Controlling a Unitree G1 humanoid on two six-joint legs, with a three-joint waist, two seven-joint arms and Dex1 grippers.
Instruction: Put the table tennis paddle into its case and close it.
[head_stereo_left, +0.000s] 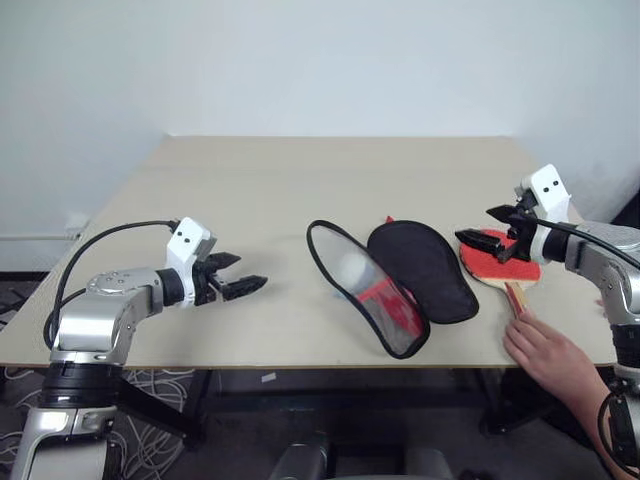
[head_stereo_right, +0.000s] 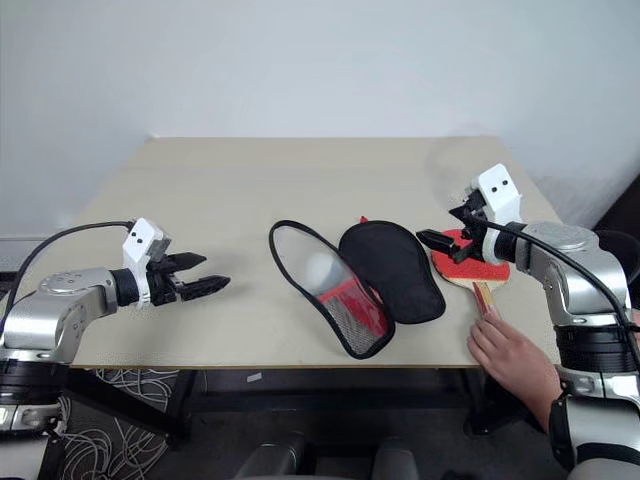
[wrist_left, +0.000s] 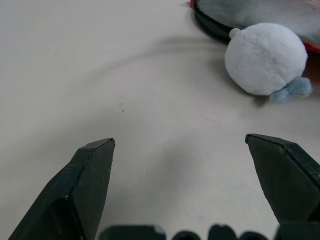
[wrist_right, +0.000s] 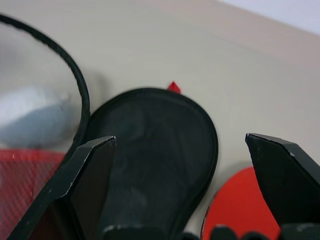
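Both grippers stood spread and empty above the table (head_stereo_left: 250, 190): left gripper (head_stereo_left: 243, 280) well to the left of the case (head_stereo_left: 395, 280), right gripper (head_stereo_left: 484, 236) over the table tennis paddle (head_stereo_left: 500, 262). Paddle lay flat just right of the unzipped case, not inside. A person's hand (head_stereo_left: 548, 352) touched its handle. A fuzzy ball (wrist_left: 265, 58) sat beside the case.
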